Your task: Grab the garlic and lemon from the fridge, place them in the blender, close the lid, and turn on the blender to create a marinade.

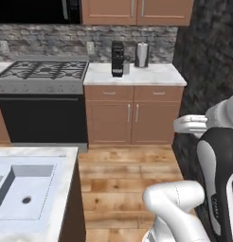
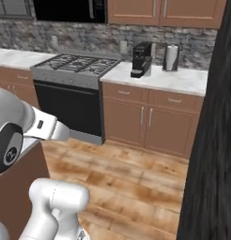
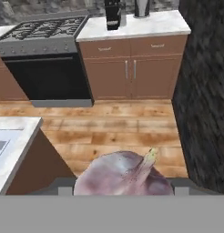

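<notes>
I have the garlic [image 3: 125,175] clamped in my gripper [image 3: 123,189], its pointed tip aimed toward one o'clock. I judge the blender lies off-frame; the worktop [image 3: 136,25] at twelve holds other appliances.

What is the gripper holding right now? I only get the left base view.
Observer: In the hand view, a small pale pinkish-white garlic bulb with a pointed tip sits clamped in the gripper, above the wooden floor.
Operator: And what's left of the stove?
Observer: The right base view shows brown wooden drawers under a white marble counter, left of the grey gas stove.
</notes>
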You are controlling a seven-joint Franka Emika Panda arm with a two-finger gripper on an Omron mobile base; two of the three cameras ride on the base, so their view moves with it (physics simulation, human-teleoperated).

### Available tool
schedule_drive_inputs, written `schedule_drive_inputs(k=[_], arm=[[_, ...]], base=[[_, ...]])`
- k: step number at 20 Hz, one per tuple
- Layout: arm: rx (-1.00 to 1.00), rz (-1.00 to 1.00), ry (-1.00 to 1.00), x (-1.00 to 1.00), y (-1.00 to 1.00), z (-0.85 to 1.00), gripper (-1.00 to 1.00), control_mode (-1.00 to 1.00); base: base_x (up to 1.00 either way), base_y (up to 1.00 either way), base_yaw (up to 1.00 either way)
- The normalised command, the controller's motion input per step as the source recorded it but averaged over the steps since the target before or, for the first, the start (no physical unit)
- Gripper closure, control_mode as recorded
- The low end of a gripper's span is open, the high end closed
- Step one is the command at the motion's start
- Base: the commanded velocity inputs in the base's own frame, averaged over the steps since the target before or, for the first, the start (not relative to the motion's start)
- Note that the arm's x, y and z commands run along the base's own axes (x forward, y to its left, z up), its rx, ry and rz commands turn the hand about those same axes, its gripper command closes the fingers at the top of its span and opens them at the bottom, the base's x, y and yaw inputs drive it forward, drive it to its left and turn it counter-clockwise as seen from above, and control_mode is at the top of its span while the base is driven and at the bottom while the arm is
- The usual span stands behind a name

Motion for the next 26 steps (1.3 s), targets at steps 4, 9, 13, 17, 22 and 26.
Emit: schedule_drive_inputs(k=[4,9,13,17,22,26], arm=[[0.00,0.00,0.00,0.00,0.00,0.00,1.00,1.00],[0.00,0.00,0.00,0.00,0.00,0.00,1.00,1.00],[0.00,0.00,0.00,0.00,0.00,0.00,1.00,1.00],[0.00,0.00,0.00,0.00,0.00,0.00,1.00,1.00],[0.00,0.00,0.00,0.00,0.00,0.00,1.00,1.00],[0.00,0.00,0.00,0.00,0.00,0.00,1.00,1.00]], base=[[1.00,-0.08,0.20],[1.00,-0.21,0.19],[1.00,-0.05,0.45],[1.00,-0.11,0.68],[0.89,-0.10,0.78],[0.89,-0.07,0.78]])
